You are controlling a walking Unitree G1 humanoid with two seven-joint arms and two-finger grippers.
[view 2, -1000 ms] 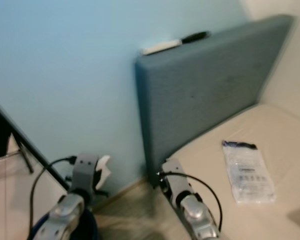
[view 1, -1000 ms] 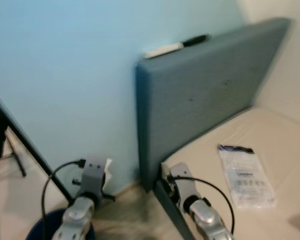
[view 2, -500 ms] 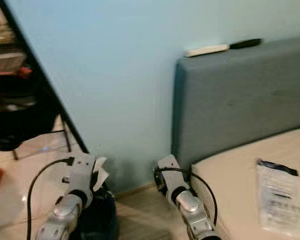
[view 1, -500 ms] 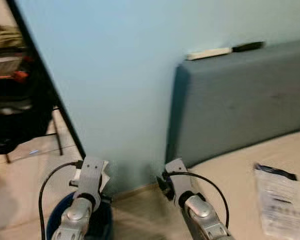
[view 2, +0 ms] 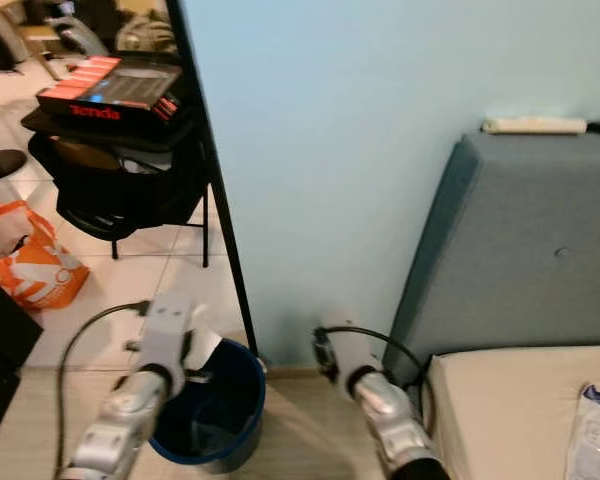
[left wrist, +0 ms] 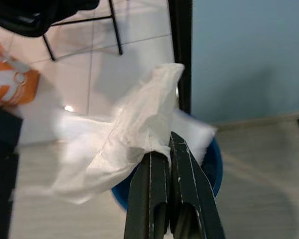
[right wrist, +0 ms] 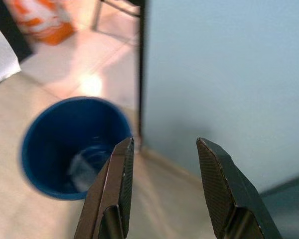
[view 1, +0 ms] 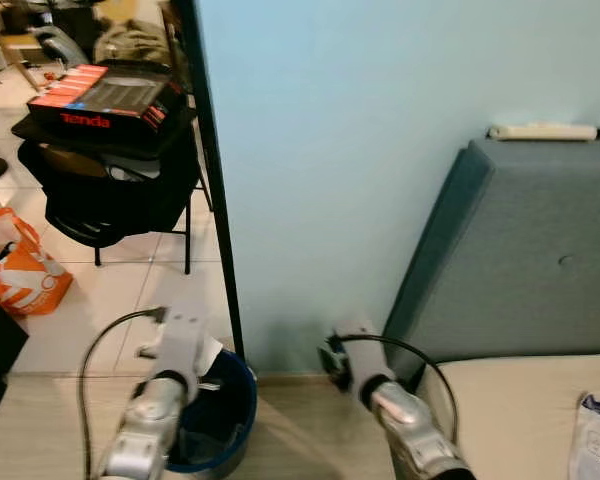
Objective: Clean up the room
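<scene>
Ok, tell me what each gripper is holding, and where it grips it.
The left gripper pinches a crumpled white tissue by one edge, above the blue bin. The right gripper is open and holds nothing.

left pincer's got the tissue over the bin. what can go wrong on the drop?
1. The tissue spreads wide past the left pincer and may overhang the blue bin rim, so it could land on the floor.
2. It is thin and could cling to the fingers on release.
3. The bin stands close to the black frame leg; a swing could knock it.
</scene>
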